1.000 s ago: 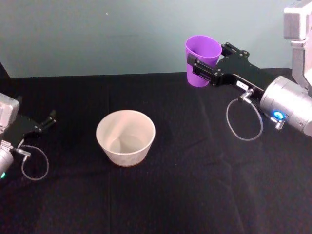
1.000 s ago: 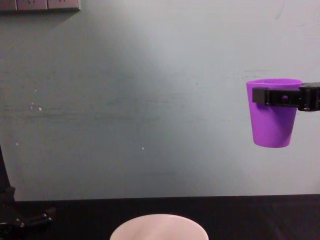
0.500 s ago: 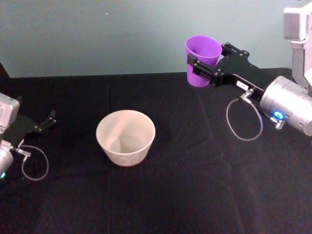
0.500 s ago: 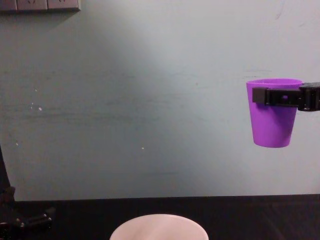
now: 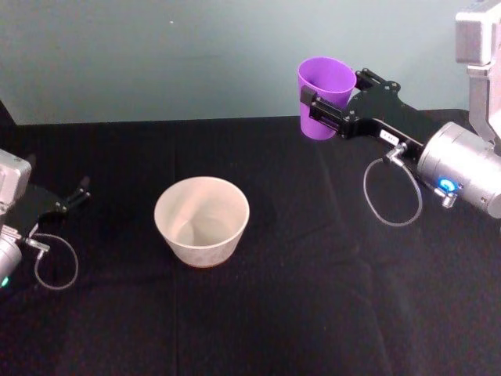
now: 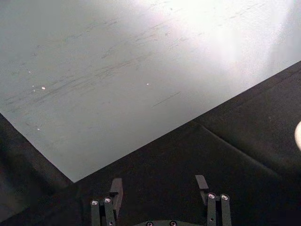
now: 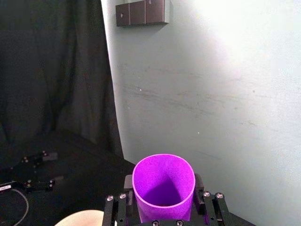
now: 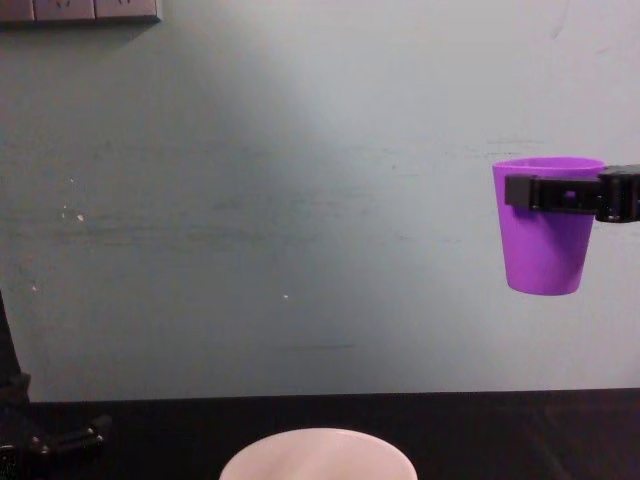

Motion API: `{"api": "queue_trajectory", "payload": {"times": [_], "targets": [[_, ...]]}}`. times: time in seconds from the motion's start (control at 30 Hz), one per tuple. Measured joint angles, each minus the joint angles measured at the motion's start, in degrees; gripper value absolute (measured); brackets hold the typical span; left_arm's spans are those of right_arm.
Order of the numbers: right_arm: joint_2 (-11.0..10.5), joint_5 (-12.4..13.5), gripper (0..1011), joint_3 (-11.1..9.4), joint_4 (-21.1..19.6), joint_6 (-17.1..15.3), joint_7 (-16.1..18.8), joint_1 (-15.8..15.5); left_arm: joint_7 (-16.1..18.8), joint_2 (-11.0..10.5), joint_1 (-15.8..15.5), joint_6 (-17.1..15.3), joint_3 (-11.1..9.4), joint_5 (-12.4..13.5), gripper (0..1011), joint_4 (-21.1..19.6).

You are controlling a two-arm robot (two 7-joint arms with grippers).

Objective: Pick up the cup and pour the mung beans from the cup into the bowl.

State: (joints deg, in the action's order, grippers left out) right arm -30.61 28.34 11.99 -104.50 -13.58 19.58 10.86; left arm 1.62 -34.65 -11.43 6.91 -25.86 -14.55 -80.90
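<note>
My right gripper [image 5: 322, 110] is shut on the purple cup [image 5: 323, 95], holding it upright high above the table, to the right of and beyond the bowl. The cup [image 8: 545, 240] hangs in the air with the fingers [image 8: 555, 192] clamped just under its rim. In the right wrist view the cup [image 7: 163, 186] shows a smooth purple inside; I cannot make out any mung beans in it. The white bowl [image 5: 202, 220] stands on the black table near its middle, its rim [image 8: 318, 440] low in the chest view. My left gripper [image 5: 69, 199] rests open at the table's left edge, its fingers [image 6: 115, 190] spread apart.
A black cloth covers the table [image 5: 313, 298]. A pale teal wall [image 8: 300, 200] rises behind it, with a dark switch plate [image 7: 143, 12] and a dark curtain [image 7: 51, 70] to one side. Cable loops hang from both wrists [image 5: 391, 192].
</note>
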Motion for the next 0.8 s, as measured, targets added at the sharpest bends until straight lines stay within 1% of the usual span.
{"api": "queue_trajectory", "payload": {"times": [0.8], "targets": [[0.00, 0.00, 732, 0.00, 0.00, 0.00, 0.00, 0.00, 0.00, 0.00, 0.00, 0.00, 0.00, 0.00, 1000, 0.00]]}}
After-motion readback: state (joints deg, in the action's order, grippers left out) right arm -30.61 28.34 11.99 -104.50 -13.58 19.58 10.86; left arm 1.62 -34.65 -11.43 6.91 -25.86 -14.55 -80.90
